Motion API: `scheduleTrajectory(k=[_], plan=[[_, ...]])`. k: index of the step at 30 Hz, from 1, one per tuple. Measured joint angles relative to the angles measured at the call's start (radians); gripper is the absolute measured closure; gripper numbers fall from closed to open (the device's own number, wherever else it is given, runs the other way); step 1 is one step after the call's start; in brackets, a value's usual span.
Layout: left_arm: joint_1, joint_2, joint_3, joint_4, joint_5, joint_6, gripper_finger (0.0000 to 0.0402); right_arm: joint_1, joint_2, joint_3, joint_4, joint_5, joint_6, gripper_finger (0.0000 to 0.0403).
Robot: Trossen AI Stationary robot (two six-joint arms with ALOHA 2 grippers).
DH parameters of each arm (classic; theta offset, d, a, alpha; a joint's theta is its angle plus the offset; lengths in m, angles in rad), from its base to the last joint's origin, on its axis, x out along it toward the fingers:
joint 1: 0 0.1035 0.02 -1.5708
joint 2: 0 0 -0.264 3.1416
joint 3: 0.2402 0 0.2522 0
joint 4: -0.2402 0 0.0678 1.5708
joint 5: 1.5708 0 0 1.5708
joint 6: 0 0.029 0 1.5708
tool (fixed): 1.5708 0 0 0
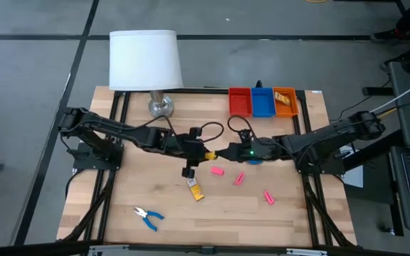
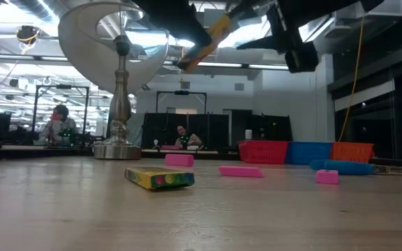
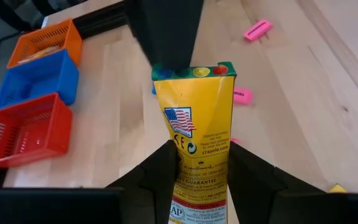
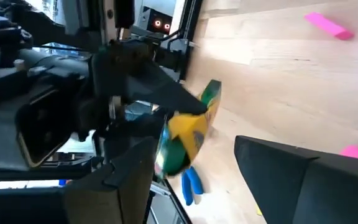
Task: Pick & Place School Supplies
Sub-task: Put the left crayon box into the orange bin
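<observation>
- Your left gripper [image 3: 201, 171] is up in the air over the middle of the table, pinching a yellow crayon box [image 3: 197, 134] between its two fingers. It holds only the lower part of the box, and the top end pokes out toward the other arm.
- Your right gripper [image 4: 194, 171] is right there at that free end, with its fingers about half open and not touching the box yet. It looks like you want to pass the box across.
- The box could fall. If the left fingers let go before the right ones squeeze, it drops to the table.
- The box is cardboard, so a hard squeeze could crush it. The two grippers are very close, so they could also bump.
- On the box you can read "crayola", "GUARANTEE", a little flag and an "AP" mark. The small print is too tiny to read.
- A second crayon box [image 1: 195, 189] lies flat on the wood, below the grippers.
- Three pink erasers [image 1: 217, 171] lie near it, spread out to the right. Any writing on them is too small to read.
- One pair of blue-handled pliers [image 1: 146, 216] sits near the front left of the table.
- The red tray [image 1: 239, 101], blue tray [image 1: 263, 102] and orange tray [image 1: 285, 102] sit side by side at the back, next to the lamp [image 1: 145, 60].
</observation>
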Motion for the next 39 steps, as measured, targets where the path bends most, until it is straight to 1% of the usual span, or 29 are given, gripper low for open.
scheduleTrajectory(k=[4, 14, 18, 22, 24, 27, 33, 39], plan=[[0.000, 0.000, 0.000, -0.002, 0.001, 0.000, 0.0277, -0.023, 0.018, 0.000, 0.031, -0.043, -0.019, 0.0175], [0.000, 0.004, 0.000, 0.005, -0.006, 0.017, 0.0277, -0.043, 0.034, 0.005, 0.045, -0.087, -0.027, 0.0175], [0.000, 0.017, 0.000, 0.017, -0.005, 0.018, 0.0277, -0.043, 0.090, 0.066, 0.028, -0.103, -0.049, 0.0175], [0.000, 0.020, 0.000, 0.002, -0.012, 0.018, 0.0277, -0.056, 0.157, 0.145, -0.051, -0.138, -0.081, 0.0182], [0.000, 0.020, 0.000, 0.001, -0.024, 0.017, 0.0277, -0.059, 0.173, 0.172, -0.081, -0.152, -0.098, 0.0193], [-0.001, 0.020, 0.000, -0.004, -0.031, 0.018, 0.0277, -0.060, 0.180, 0.185, -0.105, -0.150, -0.106, 0.0224], [-0.016, 0.016, 0.000, -0.005, -0.062, -0.001, 0.0275, -0.059, 0.177, 0.187, -0.106, -0.138, -0.122, 0.0329], [-0.059, -0.013, 0.002, -0.046, -0.126, -0.001, 0.0272, -0.058, 0.177, 0.192, -0.077, -0.136, -0.145, 0.0329]])
